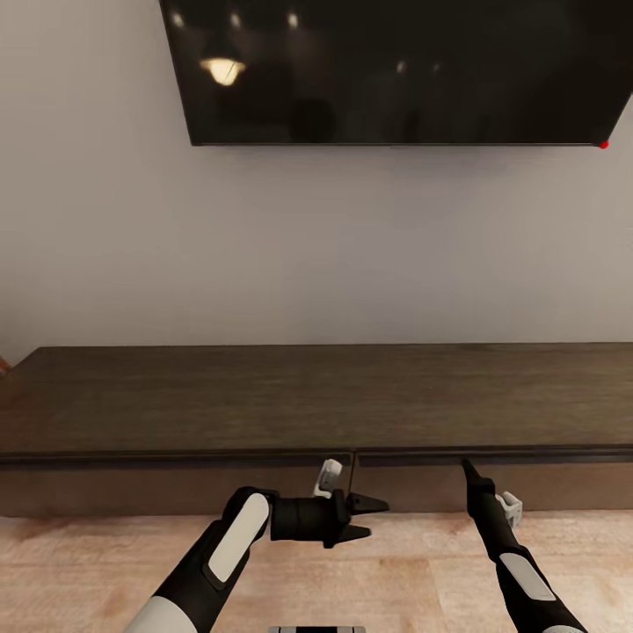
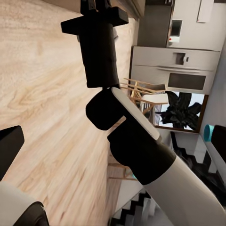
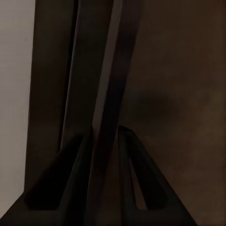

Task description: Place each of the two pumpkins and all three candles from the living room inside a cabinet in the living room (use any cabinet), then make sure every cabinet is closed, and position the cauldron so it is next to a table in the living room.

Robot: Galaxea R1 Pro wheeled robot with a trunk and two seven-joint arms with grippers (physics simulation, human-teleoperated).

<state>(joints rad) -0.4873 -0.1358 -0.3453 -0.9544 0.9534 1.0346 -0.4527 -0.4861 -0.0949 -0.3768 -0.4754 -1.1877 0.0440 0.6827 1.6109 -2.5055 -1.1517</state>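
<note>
Here, facing the cabinet (image 1: 316,404) under the wall television (image 1: 396,70), right pincer (image 1: 467,467) nearly shut at the front edge of its top, fingers (image 3: 77,183) astride the drawer lip; left pincer (image 1: 369,517) open, low beside the drawer fronts. Best pulled straight out, evenly, keeping the lip pinched, elbow clear of the left arm.

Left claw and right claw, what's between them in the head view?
In the head view, between the left claw and the right claw lies the cabinet front and bare wooden floor, nothing else.
</note>
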